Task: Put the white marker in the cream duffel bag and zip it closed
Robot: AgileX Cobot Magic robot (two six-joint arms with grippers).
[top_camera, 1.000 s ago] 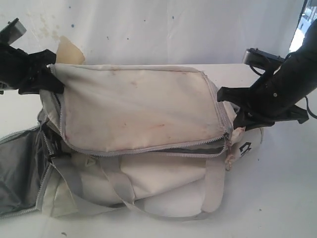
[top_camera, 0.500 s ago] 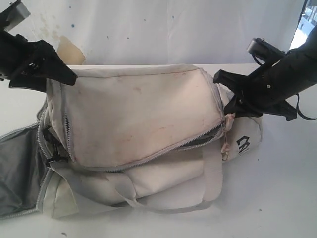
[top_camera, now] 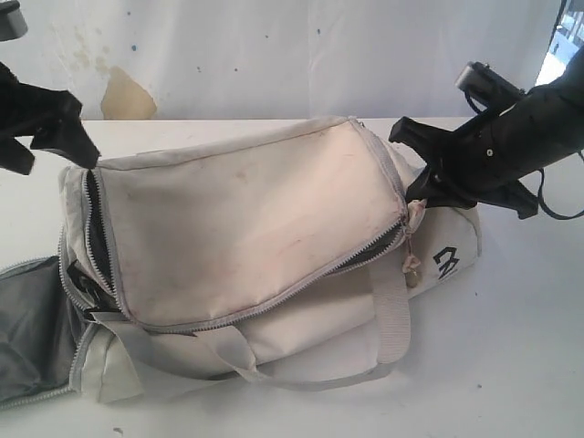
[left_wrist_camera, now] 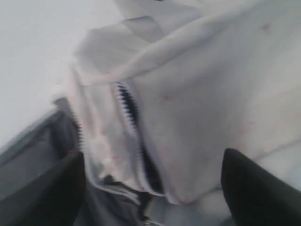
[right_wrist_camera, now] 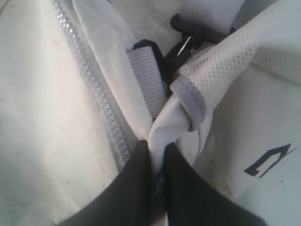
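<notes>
Right gripper [right_wrist_camera: 157, 153] pinches cream duffel bag [top_camera: 246, 219] near black logo [top_camera: 445, 265].

The cream duffel bag [top_camera: 246, 219] shows faint reddish stains, with grey zippers [top_camera: 356, 260] and straps [top_camera: 392, 310]. Its lining [top_camera: 27, 319] is dark grey, the logo [top_camera: 445, 266] black.

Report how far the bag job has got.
Done: white marker is out of sight, perhaps inside; flap lies over the cream duffel bag. In hand: right fingers pinch its end fabric; left fingers hang open. Left: zipper gapes at front and one end.
</notes>
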